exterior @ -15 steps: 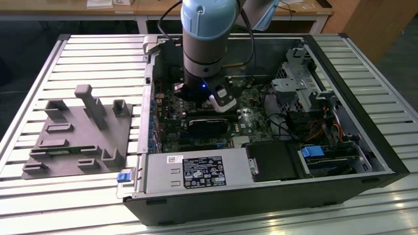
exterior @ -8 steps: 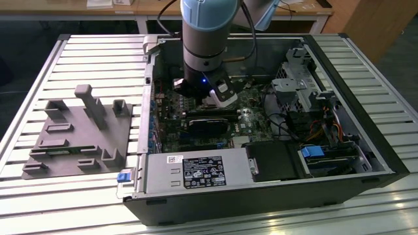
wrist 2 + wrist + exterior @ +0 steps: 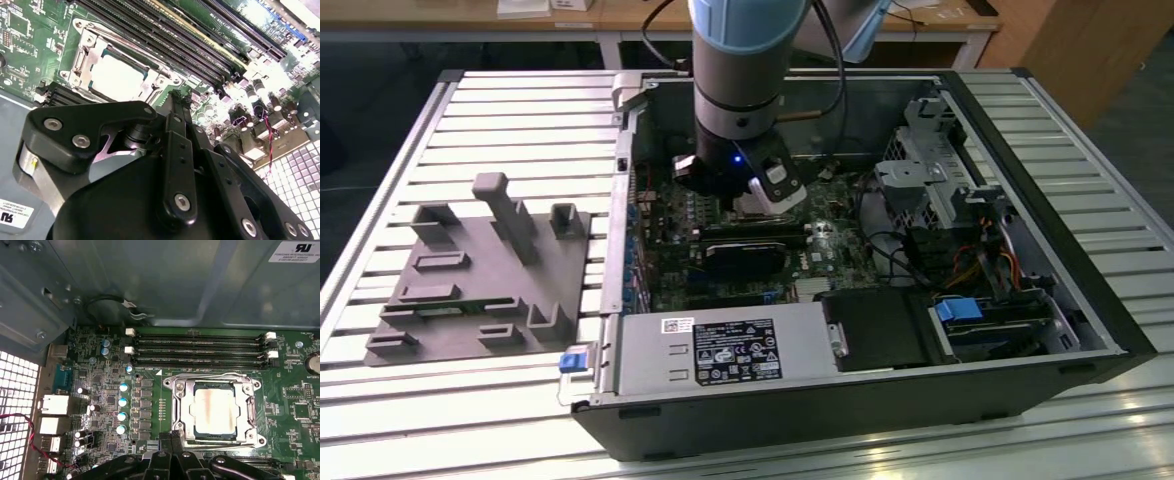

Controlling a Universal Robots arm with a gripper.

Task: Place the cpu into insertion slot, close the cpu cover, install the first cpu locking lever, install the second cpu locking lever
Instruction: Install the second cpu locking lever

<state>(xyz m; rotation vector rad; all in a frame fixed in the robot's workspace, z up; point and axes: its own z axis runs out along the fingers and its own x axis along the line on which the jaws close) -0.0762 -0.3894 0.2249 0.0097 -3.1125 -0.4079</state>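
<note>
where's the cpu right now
In both wrist views the cpu sits in the insertion slot under the closed cpu cover, beside the memory slots.

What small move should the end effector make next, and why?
Probably shift sideways toward a locking lever beside the cpu cover. The cpu already sits in the insertion slot with the cover lying closed over it, and the end effector hovers shut at the cover's edge.
</note>
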